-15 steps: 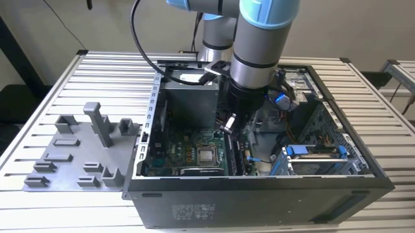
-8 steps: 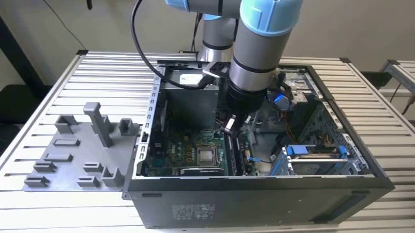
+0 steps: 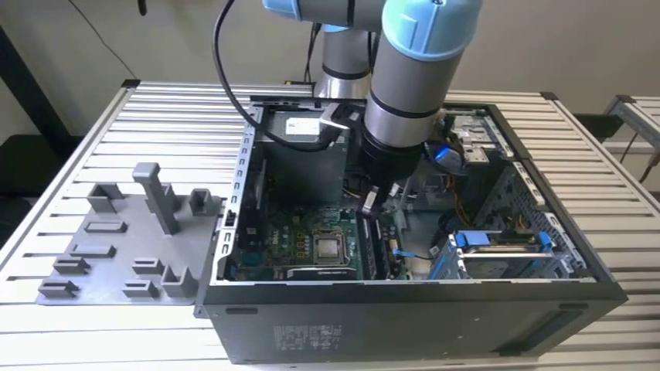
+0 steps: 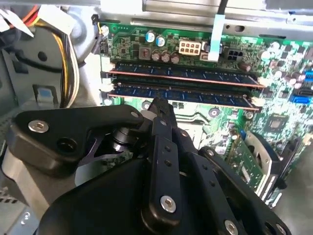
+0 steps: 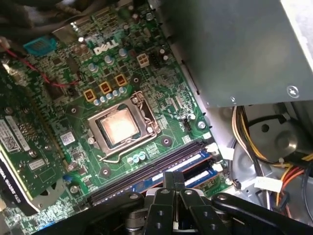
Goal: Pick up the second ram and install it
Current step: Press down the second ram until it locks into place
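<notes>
Slatted metal bench carries an open black computer case [image 3: 413,309], with the black claw [image 4: 159,105] lowered inside over the green motherboard [image 5: 146,73]. Two long blue RAM strips [image 4: 181,81] are seen seated in slots just ahead of its tip. Fingers appear pressed together, holding nothing. The second ram [image 4: 186,93] is judged installed already. A grey plastic tray [image 3: 124,239] is left outside the case.

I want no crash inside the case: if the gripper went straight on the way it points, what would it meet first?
Probably the blue ram standing in its motherboard slot: the gripper tip points at its upper edge, though depth is unclear.
</notes>
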`<move>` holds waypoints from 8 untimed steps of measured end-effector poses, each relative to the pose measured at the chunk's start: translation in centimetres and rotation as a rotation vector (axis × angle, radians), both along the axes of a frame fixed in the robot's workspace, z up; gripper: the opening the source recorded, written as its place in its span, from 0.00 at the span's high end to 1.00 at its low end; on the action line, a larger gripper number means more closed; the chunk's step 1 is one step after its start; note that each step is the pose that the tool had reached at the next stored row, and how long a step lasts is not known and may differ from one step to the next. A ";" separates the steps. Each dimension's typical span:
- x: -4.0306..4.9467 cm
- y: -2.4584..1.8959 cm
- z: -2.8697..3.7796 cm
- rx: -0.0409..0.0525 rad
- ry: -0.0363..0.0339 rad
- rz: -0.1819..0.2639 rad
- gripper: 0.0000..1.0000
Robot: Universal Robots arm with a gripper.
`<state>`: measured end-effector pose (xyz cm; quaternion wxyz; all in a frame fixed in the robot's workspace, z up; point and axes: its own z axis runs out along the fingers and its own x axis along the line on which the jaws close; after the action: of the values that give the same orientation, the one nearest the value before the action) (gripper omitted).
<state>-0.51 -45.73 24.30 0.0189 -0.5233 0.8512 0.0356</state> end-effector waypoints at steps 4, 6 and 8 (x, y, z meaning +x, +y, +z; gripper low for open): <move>0.00 0.00 -0.12 -0.0001 -0.0015 0.070 0.89; 0.00 0.00 -0.20 0.0001 -0.0019 0.107 0.89; 0.00 0.00 -0.27 0.0000 -0.0027 0.144 0.89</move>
<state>-0.51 -45.74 24.03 0.0174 -0.5831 0.8114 0.0362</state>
